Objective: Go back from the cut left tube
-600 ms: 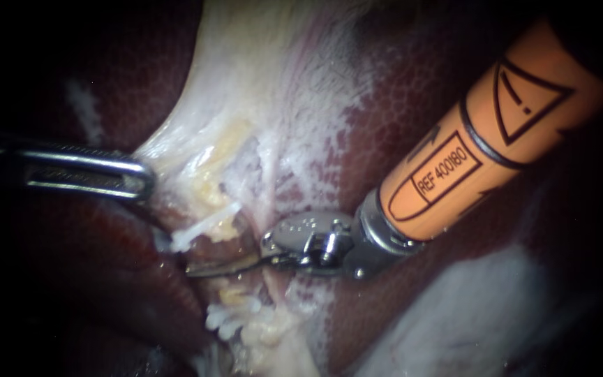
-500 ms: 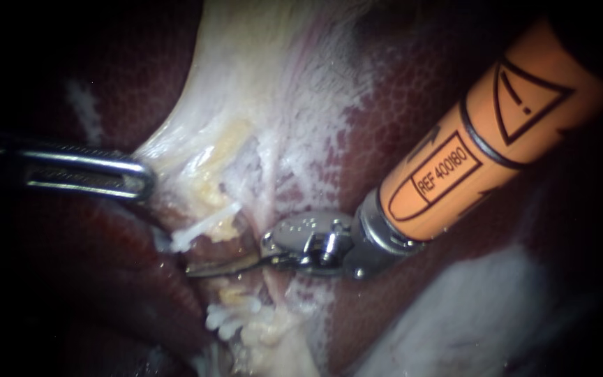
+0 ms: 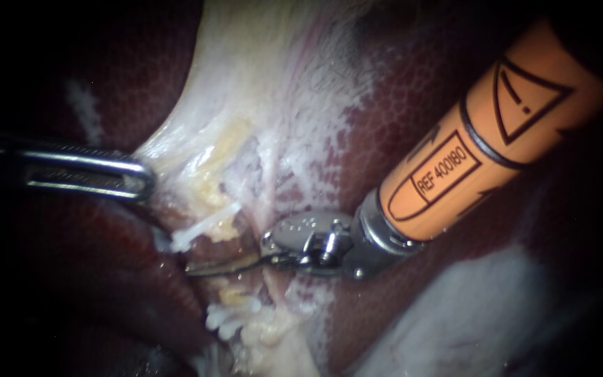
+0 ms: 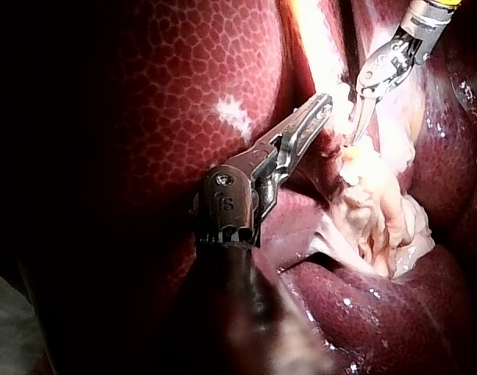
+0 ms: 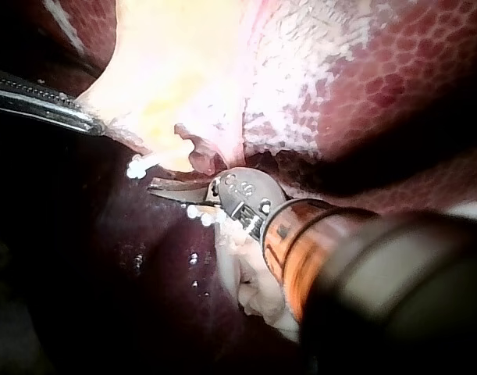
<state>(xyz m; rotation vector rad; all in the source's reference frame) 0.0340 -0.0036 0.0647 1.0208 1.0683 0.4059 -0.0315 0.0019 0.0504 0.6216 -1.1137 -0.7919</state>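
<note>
— Endoscope view: why is tissue (image 3: 176,150) clamped by the left instrument (image 3: 146,183)?
— So the cut tube (image 3: 226,225) is exposed. Across its gap lies the right instrument (image 3: 198,269), blades closed and empty, to be withdrawn.

Surgical lab bench, dark surround lit only close-up, mottled red-brown liver (image 3: 413,119) and pale fatty tissue (image 3: 246,105) lying bare and wet, 2 slender tools reaching in, the steel left instrument (image 3: 145,179), the orange-sleeved right instrument (image 3: 200,269) with a small hinged metal tip
</note>
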